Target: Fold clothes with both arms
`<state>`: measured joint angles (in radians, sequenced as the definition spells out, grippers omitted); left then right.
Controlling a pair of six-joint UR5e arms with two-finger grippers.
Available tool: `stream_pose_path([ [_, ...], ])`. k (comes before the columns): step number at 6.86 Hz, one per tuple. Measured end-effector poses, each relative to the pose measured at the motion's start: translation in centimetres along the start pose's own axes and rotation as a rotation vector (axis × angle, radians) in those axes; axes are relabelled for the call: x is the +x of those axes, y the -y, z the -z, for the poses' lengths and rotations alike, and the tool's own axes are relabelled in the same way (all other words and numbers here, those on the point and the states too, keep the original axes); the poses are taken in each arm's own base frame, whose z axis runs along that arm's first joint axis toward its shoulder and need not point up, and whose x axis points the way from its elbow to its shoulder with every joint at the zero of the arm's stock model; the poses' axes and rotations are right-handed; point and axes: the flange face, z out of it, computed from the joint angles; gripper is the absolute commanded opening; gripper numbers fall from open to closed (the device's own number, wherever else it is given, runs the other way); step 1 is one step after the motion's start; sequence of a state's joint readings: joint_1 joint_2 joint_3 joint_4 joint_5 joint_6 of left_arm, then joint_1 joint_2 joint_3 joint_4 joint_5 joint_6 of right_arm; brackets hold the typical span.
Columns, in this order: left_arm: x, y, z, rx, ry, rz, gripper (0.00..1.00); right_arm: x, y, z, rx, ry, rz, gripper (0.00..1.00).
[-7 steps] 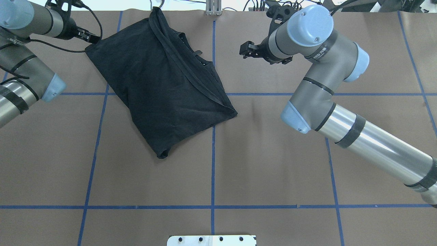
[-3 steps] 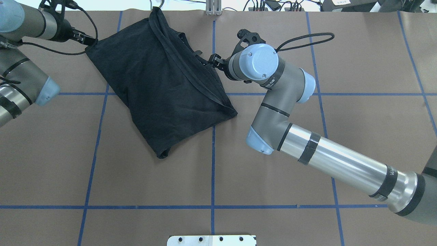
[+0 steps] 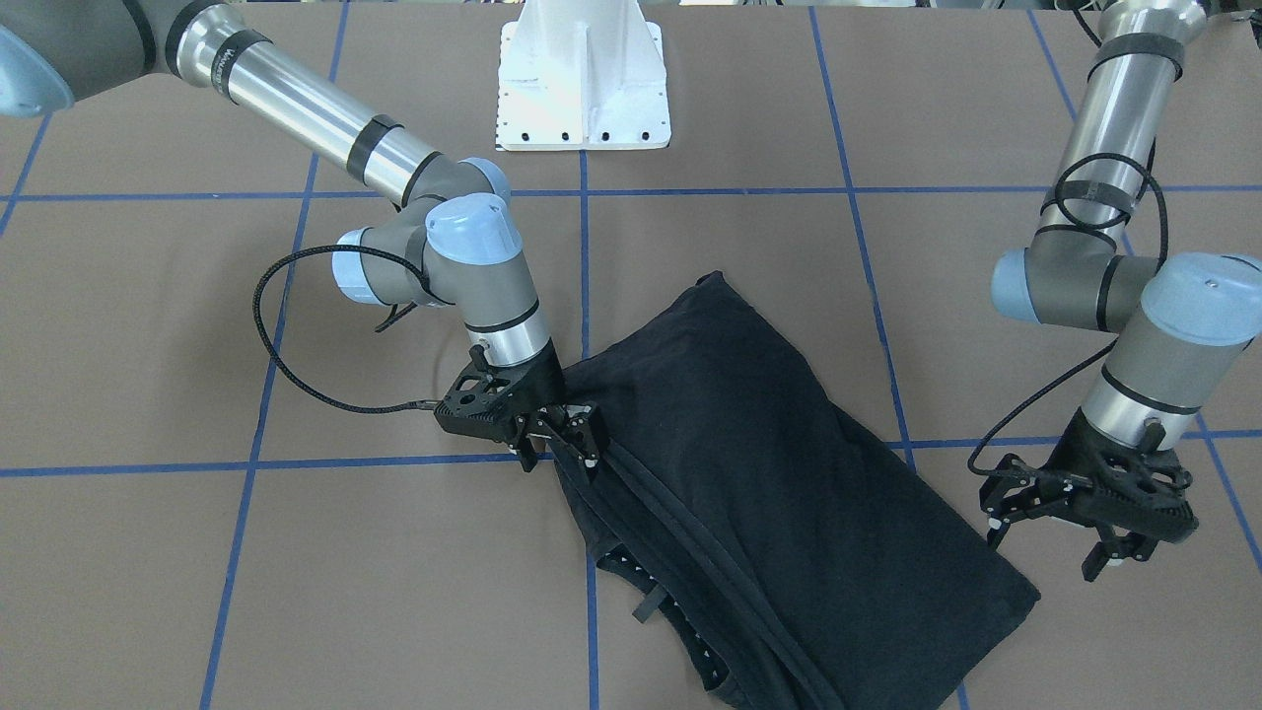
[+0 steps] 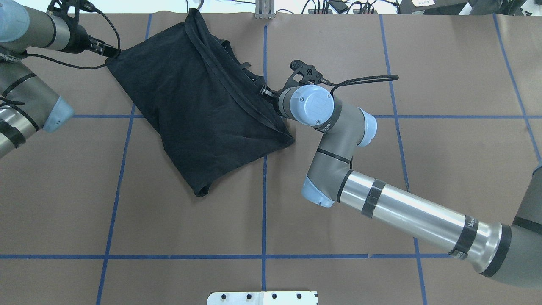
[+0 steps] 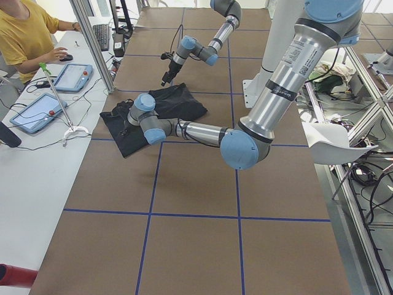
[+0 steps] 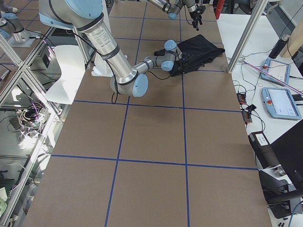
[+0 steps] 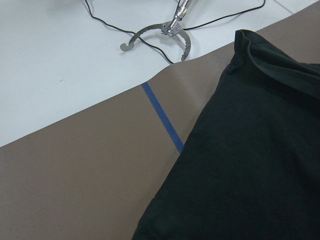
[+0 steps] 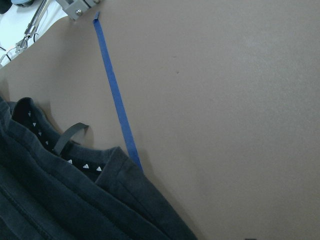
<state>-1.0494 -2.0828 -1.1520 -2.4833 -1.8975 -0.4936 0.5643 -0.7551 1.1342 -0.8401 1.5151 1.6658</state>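
The black T-shirt (image 4: 190,110) lies folded and askew on the brown table, its collar side toward the far edge; small white triangles show along the collar trim. My right gripper (image 3: 562,454) is low at the shirt's (image 3: 769,493) right edge near the collar, jaws open over the hem, and its wrist hides the fingers from overhead (image 4: 264,91). Beside the shirt's far-left corner hovers my left gripper (image 3: 1045,547), open, gripping nothing; overhead, the left gripper (image 4: 113,51) appears over that corner. The left wrist view shows the shirt (image 7: 250,170), the right wrist view its collar edge (image 8: 60,200); neither shows fingers.
Blue tape lines grid the table. The white pedestal base (image 3: 582,89) stands at the robot's side. Past the far edge, a white side table holds a metal stand (image 7: 160,32) and tablets (image 5: 77,77), with a person (image 5: 24,37) seated there.
My right arm has swung left and down, carrying its gripper from open table to the shirt's right edge. The left arm has barely shifted. The shirt has not moved.
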Motion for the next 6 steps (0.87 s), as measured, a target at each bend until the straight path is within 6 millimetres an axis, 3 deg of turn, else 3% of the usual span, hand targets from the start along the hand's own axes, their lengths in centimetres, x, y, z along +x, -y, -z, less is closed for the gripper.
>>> stream_pose_path([
  [2,-0.05,-0.09,-0.04,-0.001,0.001,0.002,1.00,0.49,-1.04,-0.59,-0.002,-0.007,0.006,0.74],
  [3,-0.07,-0.12,-0.06,-0.002,0.001,0.002,1.00,0.53,-1.15,-0.67,-0.002,-0.009,0.007,0.68],
  [5,-0.08,-0.12,-0.07,-0.002,0.001,0.004,1.00,0.42,-1.16,-0.66,0.000,-0.009,0.006,0.45],
  [6,-0.09,-0.14,-0.08,-0.003,0.001,0.004,1.00,0.16,-1.31,-0.57,-0.002,-0.005,0.005,0.44],
])
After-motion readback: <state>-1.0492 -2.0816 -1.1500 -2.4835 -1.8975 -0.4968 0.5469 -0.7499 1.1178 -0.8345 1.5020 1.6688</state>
